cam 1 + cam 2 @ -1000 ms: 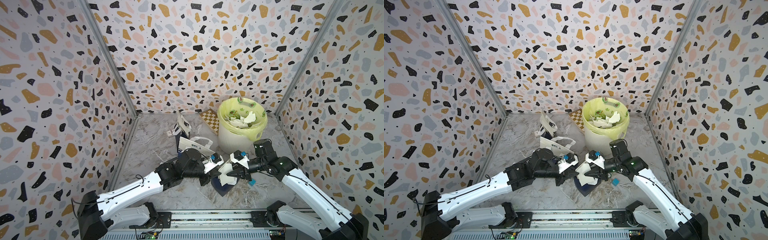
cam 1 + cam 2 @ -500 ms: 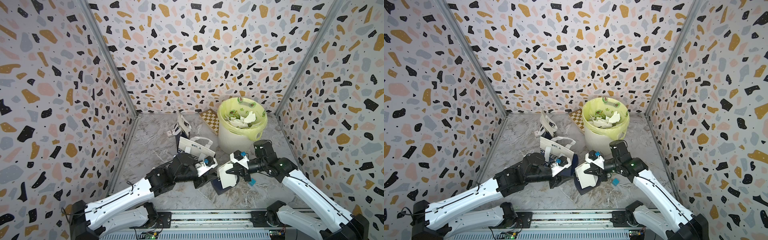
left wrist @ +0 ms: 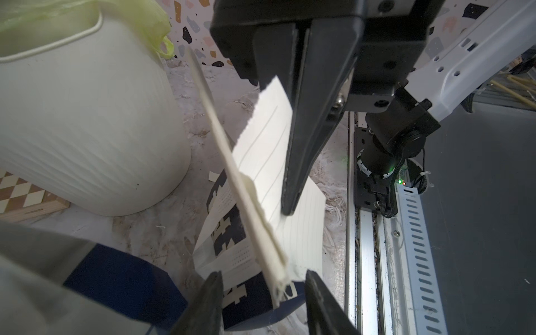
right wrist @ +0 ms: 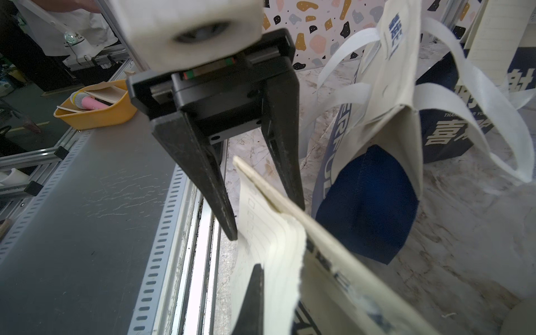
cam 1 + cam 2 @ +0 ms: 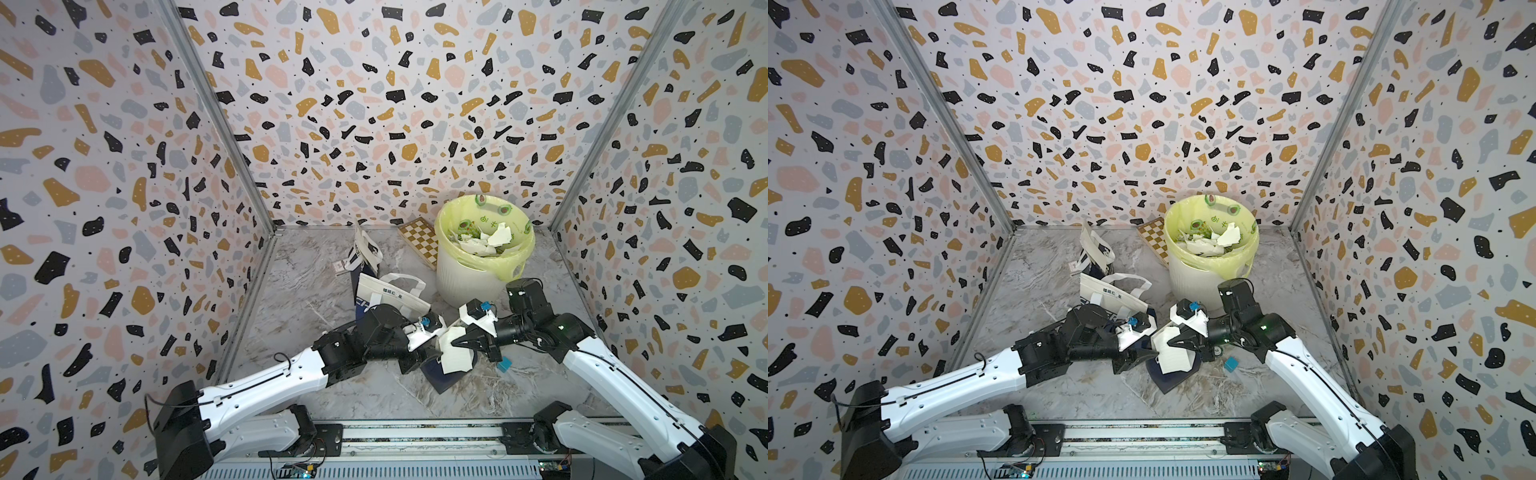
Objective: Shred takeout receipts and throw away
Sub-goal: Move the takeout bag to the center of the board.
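Observation:
A takeout receipt [image 5: 456, 357], off-white lined paper with a ragged edge, hangs just above a navy tote bag [image 5: 441, 381] at the table's front middle. My right gripper [image 5: 456, 343] is shut on the receipt [image 5: 1170, 356] from the right side. The left gripper [image 5: 430, 354] is open, its black fingers on either side of the paper's near edge without pinching it. In the left wrist view the receipt's edge [image 3: 251, 214] runs down between my left gripper's [image 3: 264, 287] spread tips. In the right wrist view the receipt [image 4: 278, 255] covers part of my right gripper [image 4: 269, 290].
A white bin [image 5: 469, 286] with a yellow-green liner holds paper scraps [image 5: 488, 243], just behind the right gripper. Cream-and-navy tote bags [image 5: 390, 291] lie behind the left arm. A checkered board [image 5: 419, 245] lies flat to the left of the bin. A small blue block [image 5: 505, 365] lies under the right arm.
The right gripper closed onto the receipt. The left gripper opened, drew back to the left, then came in again around the paper's edge.

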Robot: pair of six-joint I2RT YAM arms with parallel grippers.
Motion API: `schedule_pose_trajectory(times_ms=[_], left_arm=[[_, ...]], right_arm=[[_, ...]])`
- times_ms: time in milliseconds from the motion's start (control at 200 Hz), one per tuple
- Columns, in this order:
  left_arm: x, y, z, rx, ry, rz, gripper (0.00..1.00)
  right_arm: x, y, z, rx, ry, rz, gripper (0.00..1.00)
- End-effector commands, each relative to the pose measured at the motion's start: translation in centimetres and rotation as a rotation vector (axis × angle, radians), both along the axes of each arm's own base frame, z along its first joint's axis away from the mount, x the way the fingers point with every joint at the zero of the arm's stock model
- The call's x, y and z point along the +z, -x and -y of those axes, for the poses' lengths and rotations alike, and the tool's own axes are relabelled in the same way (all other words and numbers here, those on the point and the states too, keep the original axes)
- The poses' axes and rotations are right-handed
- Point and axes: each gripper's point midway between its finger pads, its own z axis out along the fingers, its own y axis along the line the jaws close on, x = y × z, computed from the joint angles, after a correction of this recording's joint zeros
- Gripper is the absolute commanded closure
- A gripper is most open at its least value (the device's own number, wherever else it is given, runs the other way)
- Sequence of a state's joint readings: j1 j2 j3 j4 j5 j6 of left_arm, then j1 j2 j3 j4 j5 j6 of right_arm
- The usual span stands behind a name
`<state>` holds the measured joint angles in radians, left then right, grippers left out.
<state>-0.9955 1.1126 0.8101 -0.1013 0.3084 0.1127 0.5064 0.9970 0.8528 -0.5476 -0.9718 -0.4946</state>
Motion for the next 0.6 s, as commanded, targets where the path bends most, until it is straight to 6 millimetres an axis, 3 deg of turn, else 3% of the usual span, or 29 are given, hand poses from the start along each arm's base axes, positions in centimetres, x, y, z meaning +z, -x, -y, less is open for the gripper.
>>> schedule_pose_trajectory(times_ms=[0,80,135,220,326,436,506,596], left_arm=[[0.5,-0.1,0.6,-0.012,0.037,0.034,0.67],[0.0,-0.8,0.2,0.027,0.021,0.047,0.9],[-0.4,-0.9,-0.1,0.043,0.013,0.055,1.0],[-0.9,-0.8,-0.5,0.05,0.009,0.055,1.0],[-1.2,-0.3,-1.0,0.045,-0.008,0.034,1.0],[-1.0,0.3,-2.1,0.049,-0.014,0.018,1.0],[-0.8,0.9,-2.9,0.05,-0.024,0.011,1.0],[-1.0,1.8,-4.1,0.044,-0.05,-0.01,1.0]], right_arm=[[1.1,-0.3,-0.1,-0.017,-0.003,0.021,0.82],[1.4,-1.0,0.3,-0.068,0.02,0.057,0.6],[2.1,-1.3,0.7,-0.107,0.025,0.092,0.52],[3.9,-1.8,1.6,-0.176,0.01,0.15,0.43],[6.3,-3.1,3.1,-0.296,-0.028,0.167,0.41],[7.9,-6.8,6.3,-0.613,-0.037,0.131,0.36],[7.0,-9.5,9.2,-0.868,-0.001,0.04,0.35],[2.9,-11.3,12.9,-1.177,0.103,-0.165,0.44]])
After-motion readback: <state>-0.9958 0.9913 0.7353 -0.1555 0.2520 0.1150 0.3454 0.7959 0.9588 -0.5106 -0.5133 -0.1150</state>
